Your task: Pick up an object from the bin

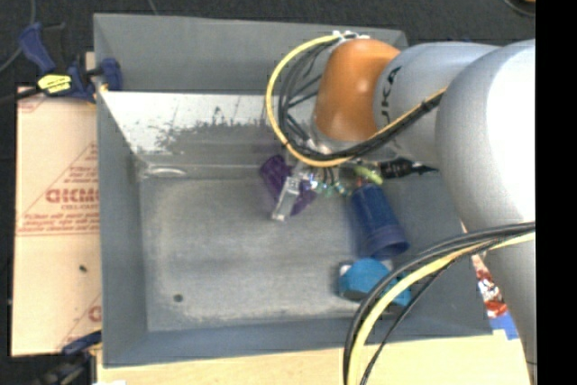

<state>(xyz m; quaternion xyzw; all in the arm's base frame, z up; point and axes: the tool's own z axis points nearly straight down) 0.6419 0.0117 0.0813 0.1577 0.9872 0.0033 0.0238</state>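
In the bin (198, 266) my pincer (288, 197) sat at a purple thing (273, 173) by the back wall; its grip I couldn't tell.

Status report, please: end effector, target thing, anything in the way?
Report: end effector down at purple piece. Beside it, on the view's right, blue cup, close. Nearer the front, light blue lump, apart.

The arm's wrist (352, 99) hides part of a purple object (273, 174) and the top of a dark blue cup (376, 221). Looping cables (361, 313) cover a light blue object's (359, 278) right side. A dark speck (178, 297) is too small to identify.
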